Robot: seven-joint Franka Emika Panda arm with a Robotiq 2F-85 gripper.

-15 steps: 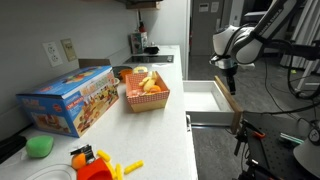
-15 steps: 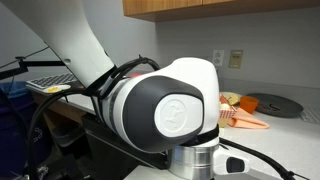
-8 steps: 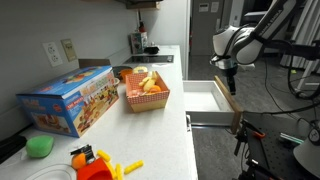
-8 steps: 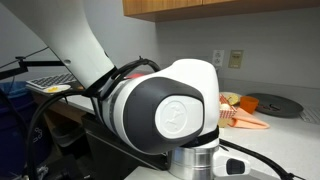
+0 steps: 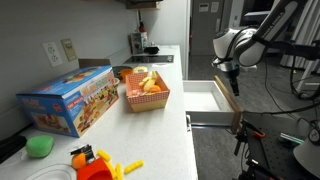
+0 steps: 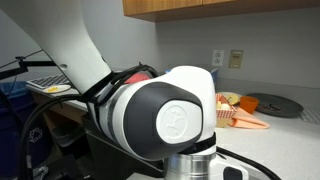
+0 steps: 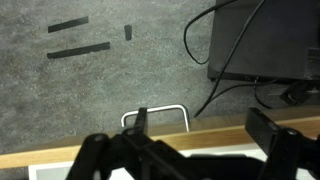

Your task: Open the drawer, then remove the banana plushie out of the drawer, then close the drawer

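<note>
The drawer under the counter stands pulled out, its white inside bare in what shows. No banana plushie shows in it. My gripper hangs over the drawer's wooden front panel. In the wrist view the gripper is open, its dark fingers spread over the wooden front edge. The metal loop handle sits just beyond, over the grey floor. Nothing is between the fingers.
A red basket of plush food and a colourful box sit on the counter. A green object and orange toys lie near its front. The arm's body blocks most of an exterior view. Cables lie on the floor.
The arm has shifted slightly, and the gripper has edged a little along the drawer front. The drawer stays open.
</note>
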